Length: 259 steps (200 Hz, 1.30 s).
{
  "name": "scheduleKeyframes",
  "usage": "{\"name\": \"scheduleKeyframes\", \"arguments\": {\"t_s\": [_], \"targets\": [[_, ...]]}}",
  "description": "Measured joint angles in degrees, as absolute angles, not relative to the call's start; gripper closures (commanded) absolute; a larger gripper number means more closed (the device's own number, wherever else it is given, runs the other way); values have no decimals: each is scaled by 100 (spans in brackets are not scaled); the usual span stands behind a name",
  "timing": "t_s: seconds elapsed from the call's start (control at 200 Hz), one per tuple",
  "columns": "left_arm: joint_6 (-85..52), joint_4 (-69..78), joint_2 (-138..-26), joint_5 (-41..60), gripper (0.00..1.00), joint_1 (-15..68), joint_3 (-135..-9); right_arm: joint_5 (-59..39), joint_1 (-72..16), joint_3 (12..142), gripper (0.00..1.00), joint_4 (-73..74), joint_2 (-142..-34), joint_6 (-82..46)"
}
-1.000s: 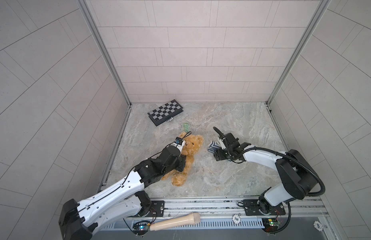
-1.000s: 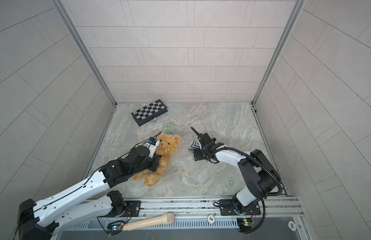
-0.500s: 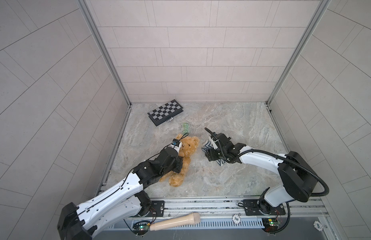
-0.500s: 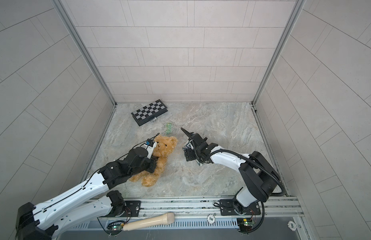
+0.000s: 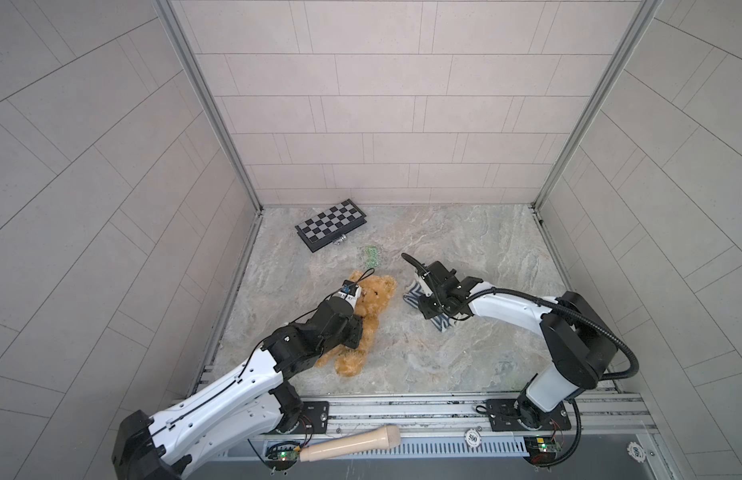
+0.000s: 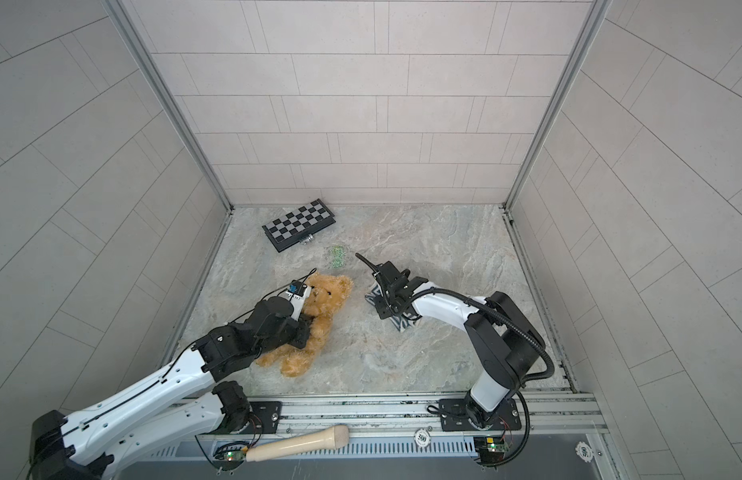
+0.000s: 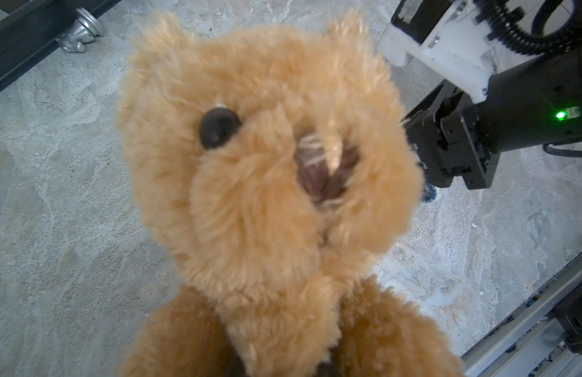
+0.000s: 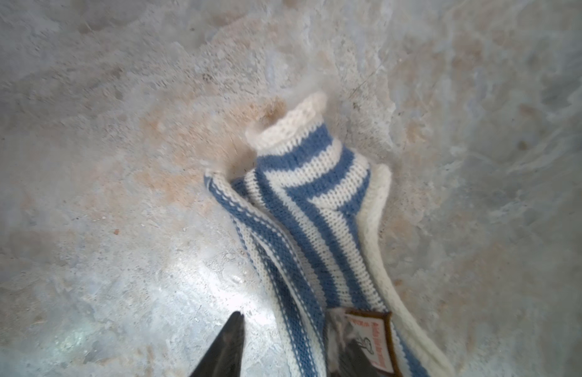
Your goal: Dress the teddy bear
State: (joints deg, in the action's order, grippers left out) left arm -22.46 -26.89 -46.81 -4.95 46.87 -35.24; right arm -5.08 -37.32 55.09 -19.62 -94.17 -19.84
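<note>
The teddy bear (image 5: 375, 293) (image 6: 330, 293) lies on its back on the marble floor, left of centre, head toward the back wall. My left gripper (image 5: 356, 332) (image 6: 305, 332) is shut on its torso, and the fingers are buried in fur. The bear's face (image 7: 267, 163) fills the left wrist view. A blue-and-white striped knitted sweater (image 8: 315, 202) (image 5: 444, 325) (image 6: 404, 325) lies crumpled to the bear's right. My right gripper (image 8: 288, 323) (image 5: 423, 309) (image 6: 384, 311) reaches down onto it with its jaws apart. One finger is on bare floor, the other on the fabric by a brown-edged label (image 8: 371, 342).
A folded chessboard (image 5: 331, 224) (image 6: 299, 224) lies at the back left with a silver piece (image 7: 76, 36) beside it. A small green scrap (image 5: 371, 255) lies behind the bear. A beige wooden handle (image 5: 352, 442) and poker chips (image 5: 472, 436) rest on the front rail. Tiled walls enclose three sides.
My right gripper has moved left toward the bear and down onto the sweater, and its jaws have narrowed. The left gripper and the bear have shifted slightly left.
</note>
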Motion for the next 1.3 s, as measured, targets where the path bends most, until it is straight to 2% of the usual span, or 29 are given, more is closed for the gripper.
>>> {"name": "scheduleKeyframes", "arguments": {"t_s": [0.17, 0.596, 0.701, 0.896, 1.066, 1.297], "targets": [[-2252, -2692, -4654, -495, 79, 4687, -3520, -473, -3695, 5520, 60, -2067, -9515, -1905], [-2248, -2692, -4692, -499, 79, 4687, -3452, -768, -3391, 5349, 82, -1767, -9616, -1968], [-2250, -2692, -4700, -497, 79, 4687, -3411, -775, -3369, 5306, 84, -1728, -9616, -1964], [-2252, -2687, -4729, -497, 79, 4687, -3404, -746, -3369, 5288, 100, -1680, -9616, -1964], [-2248, -2689, -4731, -478, 80, 4687, -3404, -727, -3367, 5175, 100, -1647, -9511, -1951], [-2196, -2663, -4950, -226, 83, 4755, -3409, -742, -3369, 5061, 100, -1636, -8678, -1951]]}}
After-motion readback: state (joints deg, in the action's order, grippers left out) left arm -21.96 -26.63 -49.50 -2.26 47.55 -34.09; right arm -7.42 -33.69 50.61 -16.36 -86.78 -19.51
